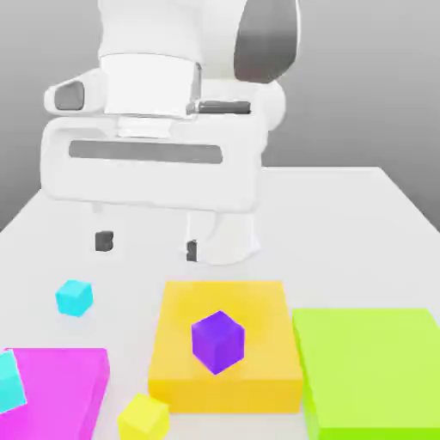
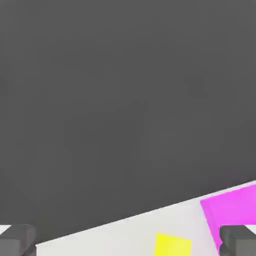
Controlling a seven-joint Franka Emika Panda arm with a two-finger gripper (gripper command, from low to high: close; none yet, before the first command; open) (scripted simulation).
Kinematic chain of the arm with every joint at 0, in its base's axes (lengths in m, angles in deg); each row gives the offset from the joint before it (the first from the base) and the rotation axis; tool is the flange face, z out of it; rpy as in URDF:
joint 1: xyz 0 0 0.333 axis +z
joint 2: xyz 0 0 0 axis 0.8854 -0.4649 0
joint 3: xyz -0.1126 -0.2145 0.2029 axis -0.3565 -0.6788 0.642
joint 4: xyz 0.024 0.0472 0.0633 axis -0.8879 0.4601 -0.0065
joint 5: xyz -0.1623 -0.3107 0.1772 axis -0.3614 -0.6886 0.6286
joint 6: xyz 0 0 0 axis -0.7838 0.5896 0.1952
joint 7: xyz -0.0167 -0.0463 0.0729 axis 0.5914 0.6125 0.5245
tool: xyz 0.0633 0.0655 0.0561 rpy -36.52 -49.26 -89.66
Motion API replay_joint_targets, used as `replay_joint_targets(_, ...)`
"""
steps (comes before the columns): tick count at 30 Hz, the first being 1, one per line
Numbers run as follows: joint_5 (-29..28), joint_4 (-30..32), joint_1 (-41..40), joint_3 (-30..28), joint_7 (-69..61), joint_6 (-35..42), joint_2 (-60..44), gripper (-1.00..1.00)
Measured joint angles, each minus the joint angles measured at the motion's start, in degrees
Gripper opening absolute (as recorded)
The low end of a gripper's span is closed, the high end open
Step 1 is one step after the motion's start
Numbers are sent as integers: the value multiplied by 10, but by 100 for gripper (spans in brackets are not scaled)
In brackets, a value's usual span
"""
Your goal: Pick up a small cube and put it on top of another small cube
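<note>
The small yellow cube point(image 1: 143, 418) rests on the white table near the front edge, between the magenta block and the yellow-orange block; the hand view catches it as a yellow patch point(image 2: 172, 245). On top of the large yellow-orange block point(image 1: 258, 378) sits the small purple cube point(image 1: 217, 341). My gripper point(image 1: 148, 246) hovers over the table behind both cubes, well apart from them. Its two dark fingertips point(image 1: 104, 241) stand wide open with nothing between them. In the hand view the gripper point(image 2: 128, 243) shows a fingertip in each lower corner.
A flat magenta block point(image 1: 60, 391) lies at the exterior view's front left with a cyan cube point(image 1: 7, 382) on it; it also appears in the hand view point(image 2: 232, 210). Another cyan cube point(image 1: 74, 297) sits on the table. A flat green block point(image 1: 374, 369) lies at the front right.
</note>
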Motion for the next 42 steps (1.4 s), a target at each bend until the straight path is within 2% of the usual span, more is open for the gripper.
replay_joint_targets(8,18,17,-20,-8,24,-61,-166,0)
replay_joint_targets(13,31,4,-28,-2,21,-131,-270,0)
replay_joint_targets(14,33,1,-30,0,20,-145,-288,-100)
replay_joint_targets(21,32,0,-31,1,20,-148,-291,-100)
replay_joint_targets(28,13,37,-20,1,15,-54,-160,-100)
replay_joint_targets(40,10,152,38,35,-108,79,88,-100)
replay_joint_targets(42,10,164,41,37,-116,54,76,-100)
